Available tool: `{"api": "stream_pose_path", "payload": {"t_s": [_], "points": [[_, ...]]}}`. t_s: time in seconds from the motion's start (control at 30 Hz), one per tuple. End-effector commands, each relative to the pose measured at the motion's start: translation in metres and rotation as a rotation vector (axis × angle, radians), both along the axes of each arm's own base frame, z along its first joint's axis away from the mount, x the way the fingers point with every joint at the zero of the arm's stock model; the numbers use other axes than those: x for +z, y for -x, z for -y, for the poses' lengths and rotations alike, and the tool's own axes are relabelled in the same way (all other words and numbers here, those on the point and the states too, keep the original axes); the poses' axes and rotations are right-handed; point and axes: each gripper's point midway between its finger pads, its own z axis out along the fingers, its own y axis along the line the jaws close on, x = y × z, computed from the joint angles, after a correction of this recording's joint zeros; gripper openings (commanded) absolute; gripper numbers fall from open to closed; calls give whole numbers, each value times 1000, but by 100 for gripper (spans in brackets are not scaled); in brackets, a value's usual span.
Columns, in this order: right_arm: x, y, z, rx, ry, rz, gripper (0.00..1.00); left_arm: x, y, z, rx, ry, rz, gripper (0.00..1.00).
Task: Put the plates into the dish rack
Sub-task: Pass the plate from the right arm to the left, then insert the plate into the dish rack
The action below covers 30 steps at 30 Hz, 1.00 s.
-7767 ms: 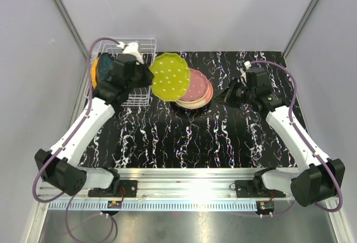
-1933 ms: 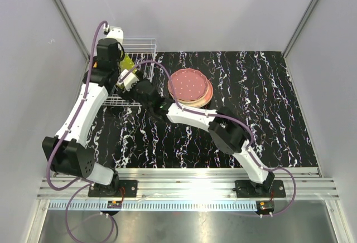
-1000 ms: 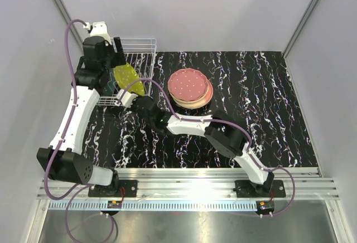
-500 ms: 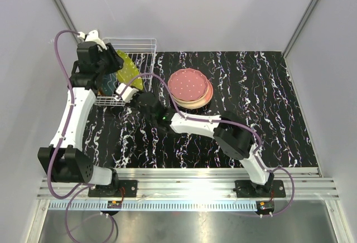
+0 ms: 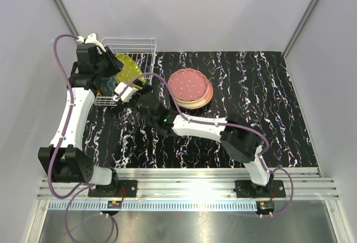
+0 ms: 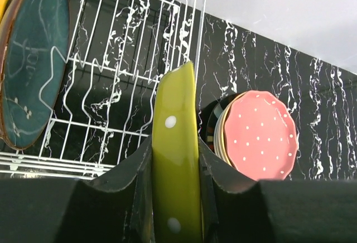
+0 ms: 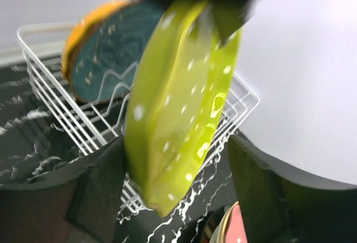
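1. Left gripper [image 6: 174,145]: your left jaws are clamped on the rim of the lime-green plate [image 6: 175,103]. One finger [image 6: 139,181] presses against each face, and the left wrist view shows no gap on either side.
2. Lime-green plate: it has white dots and a scalloped rim. It is held on edge and tilted, over the right-hand part of the dish rack [image 5: 139,45]. You cannot tell from these views whether its lower rim touches the wires.
3. Right gripper [image 7: 177,142]: your right arm reaches across the black marbled mat [image 5: 268,98] to the rack's near right corner. Its jaws are spread wide, with one finger [image 7: 97,193] on each side of the lime-green plate and both clear of it. It grasps nothing.
4. Dish rack: a white wire basket with upright divider prongs, at the far left corner of the mat.
5. Teal plate [image 6: 33,64]: it stands on edge between the prongs at the rack's left end.
6. Orange plate [image 7: 81,37]: it stands on edge just behind the teal plate, at the same end. You cannot tell whether the two touch.
7. Pink plate [image 6: 259,134]: white-dotted, it lies flat on top of a stack [image 5: 191,87] on the mat, to the right of the rack and apart from it. Cream and dark rims show beneath it, but their number cannot be read.
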Motion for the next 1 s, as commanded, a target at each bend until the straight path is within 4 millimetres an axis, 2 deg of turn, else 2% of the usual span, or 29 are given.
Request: {"api": "stream_pose_path", "payload": {"t_s": [0.0, 0.03, 0.1, 0.13, 0.2, 0.23, 0.27, 0.3, 0.33, 0.4, 0.43, 0.47, 0.5, 0.53, 0.57, 0.6, 0.63, 0.67, 0.73, 0.8, 0.83, 0.87, 0.93, 0.97], "points": [[100, 27, 13, 78, -222, 25, 92, 66, -7, -13, 45, 10, 212, 0], [94, 31, 12, 96, -215, -22, 96, 72, -8, -16, 60, 11, 228, 0], [103, 39, 15, 135, -222, -36, 100, 77, -11, -20, 82, 16, 246, 0], [94, 43, 15, 148, -208, -64, 100, 81, -13, -24, 96, 17, 259, 0], [102, 53, 21, 189, -214, -80, 100, 86, -15, -29, 123, 7, 274, 0], [86, 57, 24, 196, -183, -134, 100, 92, -16, -31, 128, -8, 293, 0], [94, 70, 26, 254, -175, -161, 100, 94, -17, -36, 143, -25, 302, 0], [91, 76, 29, 267, -160, -195, 100, 98, -17, -38, 148, -41, 315, 0], [78, 83, 35, 270, -139, -271, 100, 103, -18, -40, 145, -77, 339, 0], [88, 95, 49, 288, -171, -309, 100, 103, -18, -46, 140, -150, 364, 0], [72, 99, 56, 287, -149, -336, 100, 111, -20, -46, 133, -177, 410, 0], [86, 105, 69, 296, -180, -323, 100, 112, -20, -52, 154, -211, 427, 0], [87, 110, 75, 299, -192, -327, 100, 107, -18, -55, 144, -273, 437, 0], [73, 111, 83, 287, -176, -340, 100, 116, -20, -56, 142, -307, 489, 0], [82, 113, 94, 276, -197, -326, 100, 116, -19, -56, 130, -337, 506, 0], [80, 114, 99, 265, -196, -326, 100, 112, -19, -57, 116, -390, 516, 0], [70, 113, 106, 248, -182, -334, 100, 114, -20, -57, 110, -411, 533, 0], [76, 114, 115, 233, -199, -322, 100, 114, -21, -57, 101, -426, 537, 0], [66, 114, 125, 213, -194, -326, 100, 110, -26, -52, 80, -464, 529, 0], [70, 112, 137, 198, -220, -322, 100, 104, -31, -57, 79, -579, 508, 0], [64, 112, 140, 194, -215, -329, 100, 102, -33, -37, 36, -613, 515, 0], [68, 111, 147, 191, -230, -321, 100, 100, -34, -40, 68, -665, 497, 0], [62, 111, 153, 186, -233, -330, 100, 98, -41, -33, 69, -736, 488, 0], [64, 108, 159, 184, -241, -328, 100, 98, -43, -40, 115, -738, 467, 0]]}}
